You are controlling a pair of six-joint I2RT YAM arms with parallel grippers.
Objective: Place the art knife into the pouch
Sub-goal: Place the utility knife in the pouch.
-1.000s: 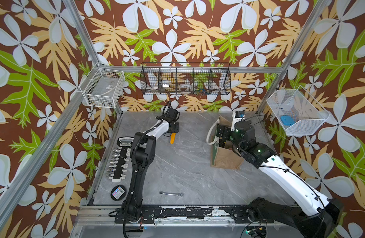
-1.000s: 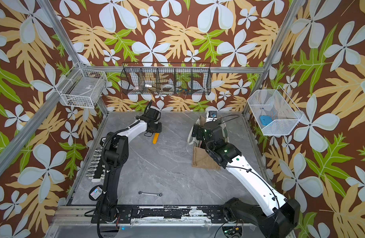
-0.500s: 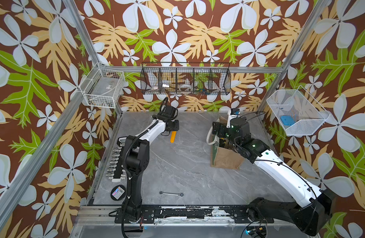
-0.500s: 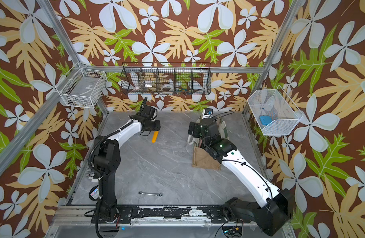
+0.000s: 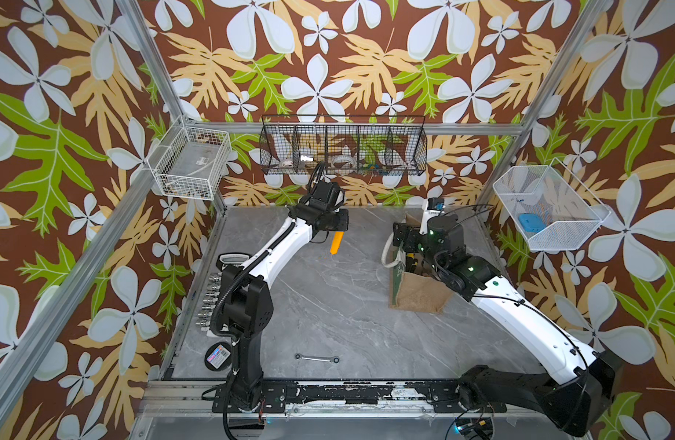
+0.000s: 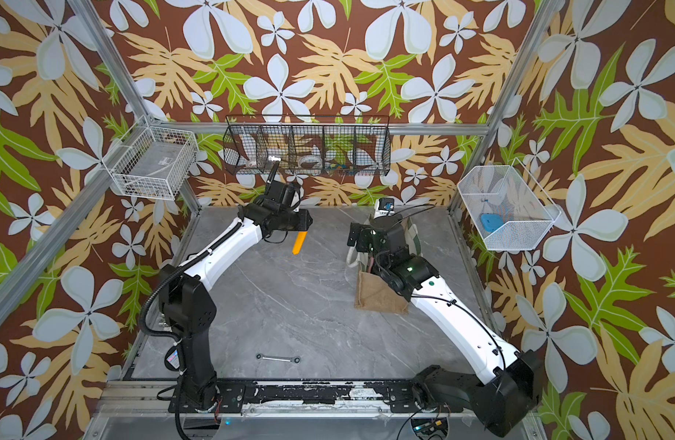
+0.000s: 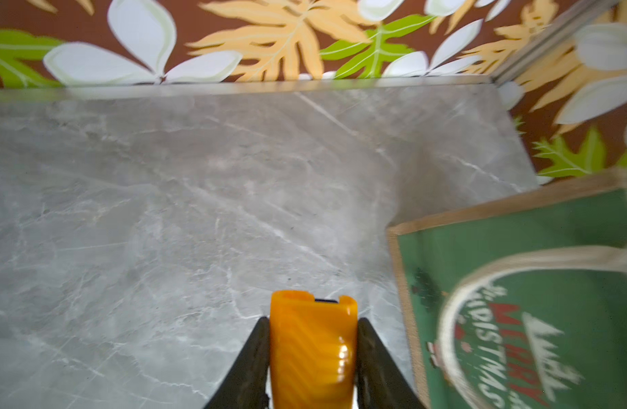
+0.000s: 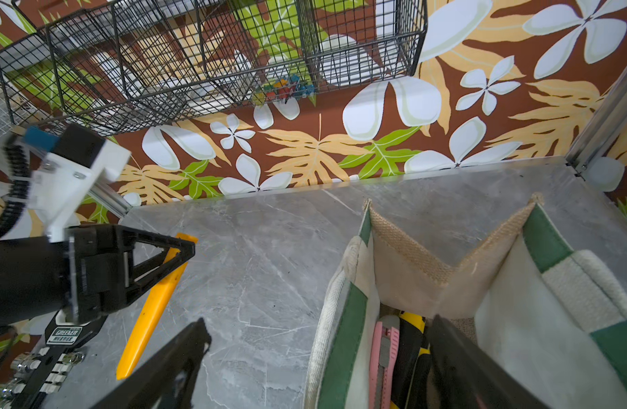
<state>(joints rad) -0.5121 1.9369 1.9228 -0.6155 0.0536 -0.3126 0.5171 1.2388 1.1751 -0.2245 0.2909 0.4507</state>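
The art knife (image 5: 336,242) (image 6: 298,243) is an orange plastic handle hanging tip down over the grey table at the back. My left gripper (image 5: 334,225) (image 7: 312,320) is shut on its upper end, with both black fingers pressed against its sides (image 7: 312,350). The pouch (image 5: 418,295) (image 6: 378,297) stands at the right, tan jute with a green Christmas panel (image 7: 517,248). My right gripper (image 5: 403,237) (image 8: 319,322) is open astride the pouch's left wall, one finger inside and one outside. The right wrist view shows the knife (image 8: 149,311) left of the pouch mouth (image 8: 407,248).
A pink cutter (image 8: 384,350) and a yellow-black tool (image 8: 411,340) lie inside the pouch. A wrench (image 5: 317,358) lies near the front edge. A socket rack (image 5: 210,301) and a round tin (image 5: 218,356) sit at the left. Wire baskets (image 5: 343,146) (image 5: 191,167) (image 5: 549,209) hang on the walls.
My left gripper has carried the art knife to the right, toward the pouch. My right gripper has shifted slightly left at the pouch mouth, still open.
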